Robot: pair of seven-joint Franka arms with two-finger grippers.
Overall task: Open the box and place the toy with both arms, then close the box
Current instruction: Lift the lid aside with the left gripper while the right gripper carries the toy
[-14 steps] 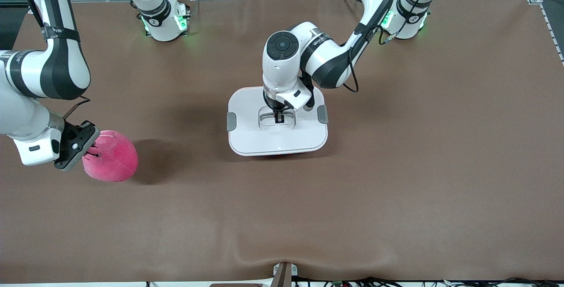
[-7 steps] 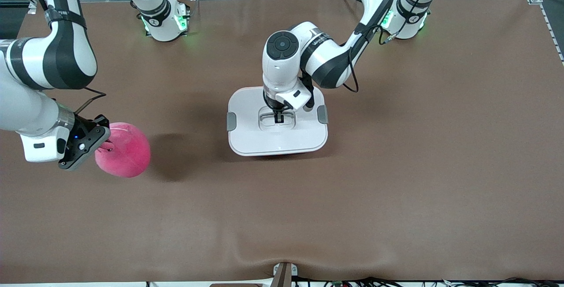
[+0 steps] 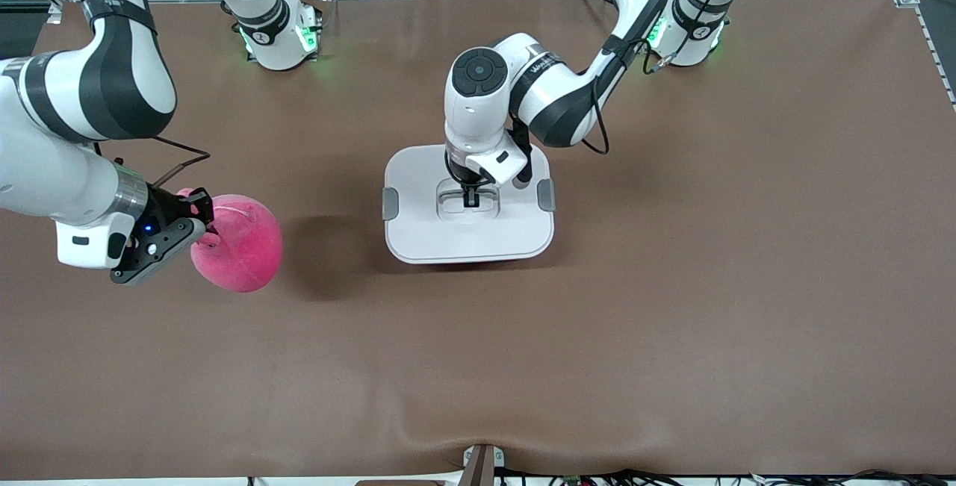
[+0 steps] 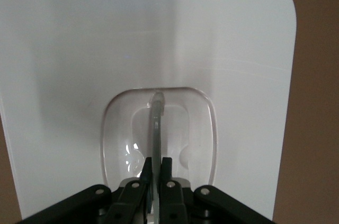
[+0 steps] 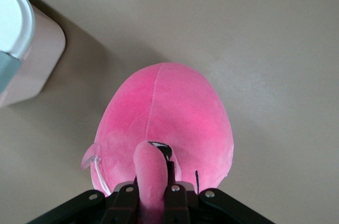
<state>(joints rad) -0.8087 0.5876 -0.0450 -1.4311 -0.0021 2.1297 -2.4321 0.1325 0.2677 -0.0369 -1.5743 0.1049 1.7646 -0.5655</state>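
Note:
The box (image 3: 469,254) stands mid-table under its white lid (image 3: 441,236), with a grey clip (image 3: 390,203) on each short side. My left gripper (image 3: 471,198) points straight down into the lid's recess and is shut on the clear handle (image 4: 157,118), which runs as a thin bar out from between the left gripper (image 4: 157,163) jaws. The bright pink toy (image 3: 243,247) hangs above the table toward the right arm's end, casting a shadow beside the box. My right gripper (image 3: 200,219) is shut on a fold of the toy (image 5: 169,113), pinched in the right gripper (image 5: 156,179).
Brown matting (image 3: 672,284) covers the whole table. The box's pale pink wall (image 5: 37,60) and a lid corner (image 5: 13,20) show at the edge of the right wrist view. Both arm bases (image 3: 276,34) stand along the table's edge farthest from the front camera.
The right arm has carried the toy up and toward the box. The left gripper has stayed shut on the lid handle, with the lid nearly unmoved.

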